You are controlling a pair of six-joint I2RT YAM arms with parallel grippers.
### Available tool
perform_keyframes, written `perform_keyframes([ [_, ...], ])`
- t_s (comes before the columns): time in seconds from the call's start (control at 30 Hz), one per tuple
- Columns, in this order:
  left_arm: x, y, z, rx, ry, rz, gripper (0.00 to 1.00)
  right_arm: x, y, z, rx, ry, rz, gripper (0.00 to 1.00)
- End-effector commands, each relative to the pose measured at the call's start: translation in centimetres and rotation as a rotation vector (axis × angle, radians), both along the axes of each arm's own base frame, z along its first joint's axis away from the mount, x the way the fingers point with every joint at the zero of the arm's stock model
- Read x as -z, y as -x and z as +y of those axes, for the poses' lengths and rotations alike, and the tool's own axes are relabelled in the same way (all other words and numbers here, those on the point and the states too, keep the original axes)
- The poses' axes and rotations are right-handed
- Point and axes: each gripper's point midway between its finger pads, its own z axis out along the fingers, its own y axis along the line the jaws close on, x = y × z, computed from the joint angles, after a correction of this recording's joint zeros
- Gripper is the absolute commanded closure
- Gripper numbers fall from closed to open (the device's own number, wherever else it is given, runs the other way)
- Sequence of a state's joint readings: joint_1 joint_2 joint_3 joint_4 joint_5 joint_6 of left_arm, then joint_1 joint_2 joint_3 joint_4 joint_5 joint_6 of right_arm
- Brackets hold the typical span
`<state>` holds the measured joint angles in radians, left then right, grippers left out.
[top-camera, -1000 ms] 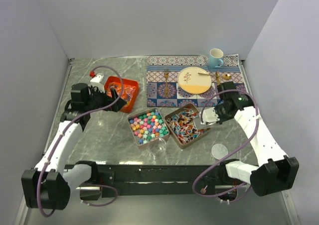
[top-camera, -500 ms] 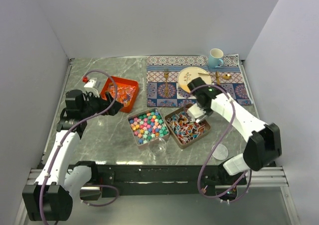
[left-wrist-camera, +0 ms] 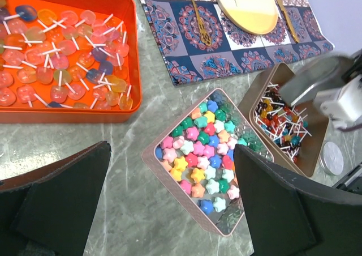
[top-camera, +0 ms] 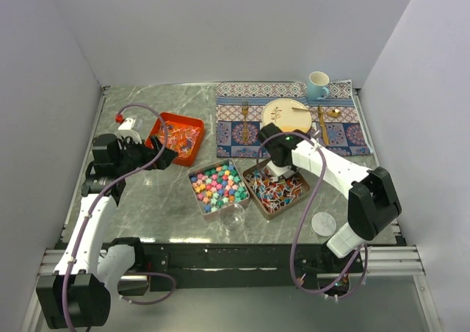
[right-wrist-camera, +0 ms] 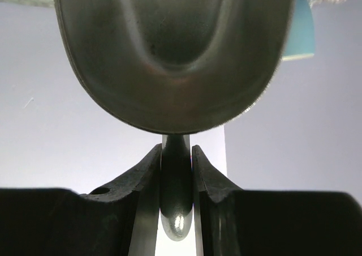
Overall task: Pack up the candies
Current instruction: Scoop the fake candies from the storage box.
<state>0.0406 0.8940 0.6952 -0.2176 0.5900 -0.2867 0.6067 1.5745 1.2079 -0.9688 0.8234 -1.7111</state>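
— Clamping on anything, the right gripper (right-wrist-camera: 176,157)?

— Yes. Its two black fingers are pressed tight on the thin handle of a shiny steel scoop (right-wrist-camera: 175,52), with the bowl pointing away from the wrist.

— Where is the scoop?

— Over the far side of the brown square tin (left-wrist-camera: 257,92) that holds the small round lollipops in mixed colours on white sticks. From above I cannot tell whether the bowl touches them.

— And the chunky sweets?

— The star-shaped pink, green, yellow, blue and orange candies (left-wrist-camera: 203,160) fill a second square tin (left-wrist-camera: 172,189). It sits just beside the first, on its left, on the grey marble table (top-camera: 147,200).

— The left gripper (top-camera: 160,158)?

— Spread wide with nothing between its fingers. It hangs above the table, between that second tin and the orange plastic tray (left-wrist-camera: 68,113) of flat stick lollipops (left-wrist-camera: 62,58).

— Anything else close by?

— A clear stemmed glass (top-camera: 233,216) sits at the near corners of the two tins. Beyond them lies a patterned placemat (top-camera: 235,134) with a cream round plate (top-camera: 286,119) on it and a blue mug (top-camera: 317,86) at its far edge.
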Motion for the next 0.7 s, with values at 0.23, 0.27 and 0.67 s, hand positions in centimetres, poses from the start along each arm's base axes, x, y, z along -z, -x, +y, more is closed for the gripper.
perform_keyframes([
  [0.23, -1.8, -0.5, 0.3, -0.009, 0.027, -0.062, 0.03, 3.7, 3.4, 0.4, -0.033, 0.087, 0.089, 1.0],
  [0.27, -1.7, -0.4, 0.4, -0.012, 0.027, -0.061, 0.04, 4.0, 3.7, 1.0, -0.041, 0.073, 0.1, 1.0],
  [0.67, -1.2, -1.0, 1.0, -0.038, 0.044, -0.037, 0.03, 9.6, 8.3, 4.2, 0.22, -0.215, 0.289, 1.0],
])
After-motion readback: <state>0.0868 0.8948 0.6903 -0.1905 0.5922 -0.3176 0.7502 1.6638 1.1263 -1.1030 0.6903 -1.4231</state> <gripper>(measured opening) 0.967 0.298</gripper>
